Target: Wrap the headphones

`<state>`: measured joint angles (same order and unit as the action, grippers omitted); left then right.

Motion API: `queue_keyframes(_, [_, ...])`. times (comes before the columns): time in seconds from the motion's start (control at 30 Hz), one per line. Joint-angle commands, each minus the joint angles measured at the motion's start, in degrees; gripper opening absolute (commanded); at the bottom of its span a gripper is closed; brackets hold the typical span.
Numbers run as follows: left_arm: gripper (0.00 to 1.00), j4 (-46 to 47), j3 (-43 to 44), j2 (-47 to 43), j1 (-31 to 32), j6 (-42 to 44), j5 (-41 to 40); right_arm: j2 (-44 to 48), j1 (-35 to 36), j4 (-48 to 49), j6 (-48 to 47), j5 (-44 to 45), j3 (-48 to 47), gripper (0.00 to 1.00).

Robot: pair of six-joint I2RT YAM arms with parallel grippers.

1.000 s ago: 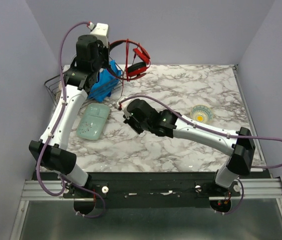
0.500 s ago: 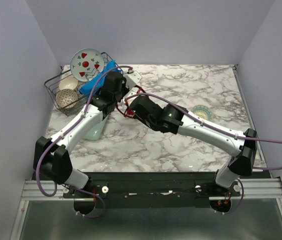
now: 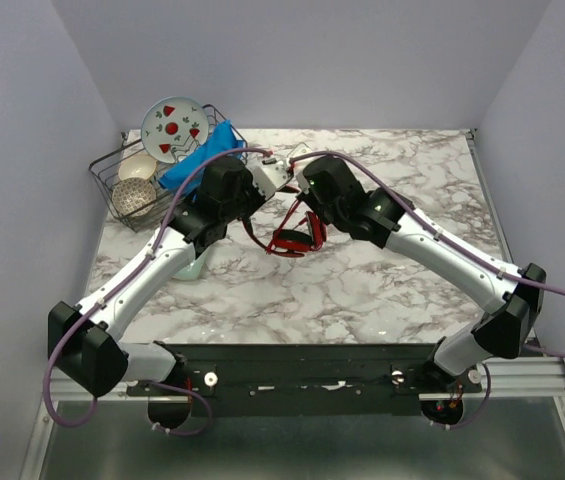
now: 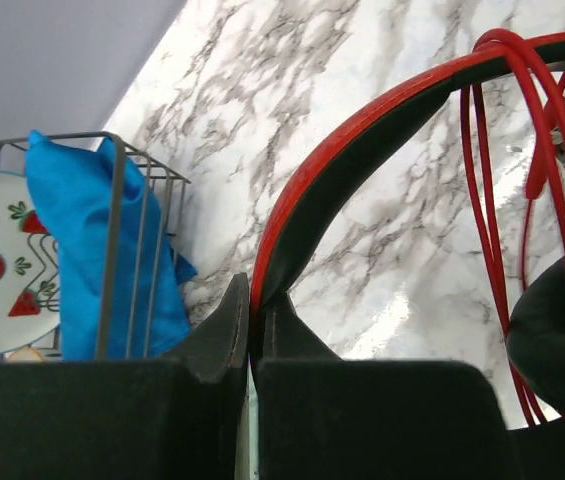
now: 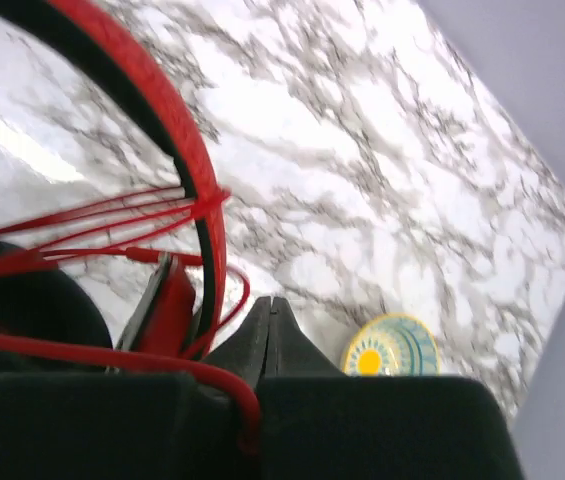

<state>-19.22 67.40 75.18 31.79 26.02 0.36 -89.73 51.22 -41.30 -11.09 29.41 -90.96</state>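
Observation:
The red headphones (image 3: 292,238) hang low over the middle of the marble table, between both grippers. My left gripper (image 3: 250,213) is shut on the black-lined headband (image 4: 362,140), pinched near its tips (image 4: 254,300). The thin red cable (image 4: 487,200) is wound in several loops across the headband (image 5: 162,110). My right gripper (image 3: 308,213) sits just right of the headphones with its jaws shut (image 5: 271,305). A length of cable (image 5: 92,215) runs across its left finger into the seam of the jaws. A black ear pad (image 5: 22,300) shows at the lower left.
A wire basket (image 3: 112,175) at the back left holds a strawberry plate (image 3: 174,128), bowls (image 3: 137,170) and a blue cloth (image 3: 202,155). A pale green dish (image 3: 194,268) lies under the left arm. A small yellow-and-green dish (image 5: 392,350) sits on the table to the right.
The left arm brought the headphones down from high at the back to the table's middle. The right gripper moved back and right, alongside them.

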Motion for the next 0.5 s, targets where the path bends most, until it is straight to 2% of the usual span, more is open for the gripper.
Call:
queue_keyframes(0.0, [0.0,-7.6,1.7,-4.9,-0.1,-2.0,9.7,4.0,-6.0,6.7,-5.6,-5.4,5.3,0.01])
queue_keyframes(0.33, [0.0,-10.0,3.1,-8.5,0.0,-6.4,16.5,8.0,-12.8,14.4,-3.7,-26.7,13.9,0.01])
queue_keyframes(0.47, [0.0,-11.3,3.8,-9.3,0.0,-7.4,19.5,10.4,-13.3,19.6,-2.7,-35.1,17.5,0.01])
